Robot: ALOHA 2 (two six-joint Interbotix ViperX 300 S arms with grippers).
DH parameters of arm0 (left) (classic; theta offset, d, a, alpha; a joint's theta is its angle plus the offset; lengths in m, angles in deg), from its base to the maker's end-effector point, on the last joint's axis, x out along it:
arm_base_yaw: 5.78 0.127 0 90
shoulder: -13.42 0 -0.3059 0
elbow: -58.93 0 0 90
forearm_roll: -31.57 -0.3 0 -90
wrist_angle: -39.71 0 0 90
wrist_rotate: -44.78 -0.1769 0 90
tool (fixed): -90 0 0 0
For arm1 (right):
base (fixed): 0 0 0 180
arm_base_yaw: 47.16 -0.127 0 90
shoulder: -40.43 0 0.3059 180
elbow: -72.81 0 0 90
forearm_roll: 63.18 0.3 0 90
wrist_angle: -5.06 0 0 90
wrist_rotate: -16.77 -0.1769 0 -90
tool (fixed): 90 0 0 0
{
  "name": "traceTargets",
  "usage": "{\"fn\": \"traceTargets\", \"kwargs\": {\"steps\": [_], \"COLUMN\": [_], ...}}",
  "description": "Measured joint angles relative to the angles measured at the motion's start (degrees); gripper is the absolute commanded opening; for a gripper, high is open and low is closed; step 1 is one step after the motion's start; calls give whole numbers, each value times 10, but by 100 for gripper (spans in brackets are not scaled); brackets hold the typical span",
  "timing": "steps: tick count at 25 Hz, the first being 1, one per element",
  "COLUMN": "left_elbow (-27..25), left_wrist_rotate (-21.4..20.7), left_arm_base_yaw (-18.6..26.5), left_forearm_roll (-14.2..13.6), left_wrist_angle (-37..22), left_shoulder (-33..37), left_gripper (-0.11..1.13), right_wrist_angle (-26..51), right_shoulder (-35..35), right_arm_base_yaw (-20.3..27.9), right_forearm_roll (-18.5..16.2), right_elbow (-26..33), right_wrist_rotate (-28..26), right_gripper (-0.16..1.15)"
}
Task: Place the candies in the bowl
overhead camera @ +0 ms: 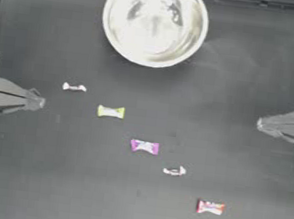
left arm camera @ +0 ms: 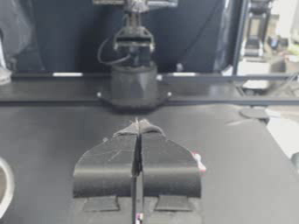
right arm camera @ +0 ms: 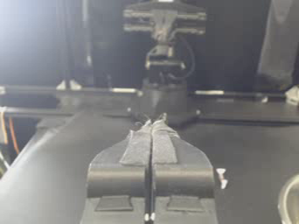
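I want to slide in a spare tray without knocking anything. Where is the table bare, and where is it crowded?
Bare: the corner below the left tool, left of the magenta candy; and the stretch between the bowl and the right tool. Crowded: the diagonal from the white candy to the red-orange candy.

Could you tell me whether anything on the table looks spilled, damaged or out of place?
Nothing stands out. Five candies lie loosely strung across the table, the bowl sits upright and holds none, both end effectors shut at the sides.
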Motion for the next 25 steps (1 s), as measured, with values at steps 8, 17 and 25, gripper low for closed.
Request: {"fn": "traceTargets", "kwargs": {"steps": [8, 17, 25], "left_elbow": [-14, -7, 20], "left_wrist_rotate": [-20, -20, -17], "left_arm_base_yaw": [1, 3, 20], "left_forearm_roll": [-3, -3, -3], "left_wrist_angle": [-24, -70, -171], "left_shoulder": [30, 33, 25], "left_gripper": [9, 110, 100], "right_wrist_angle": [-5, -5, -5], "right_shoulder": [0, 17, 25], "right_arm_base_yaw": [1, 1, 1], "right_forearm_roll": [1, -31, -35], "right_elbow": [0, 0, 0], "right_wrist_rotate": [2, 5, 4], "right_gripper": [15, 106, 97]}}
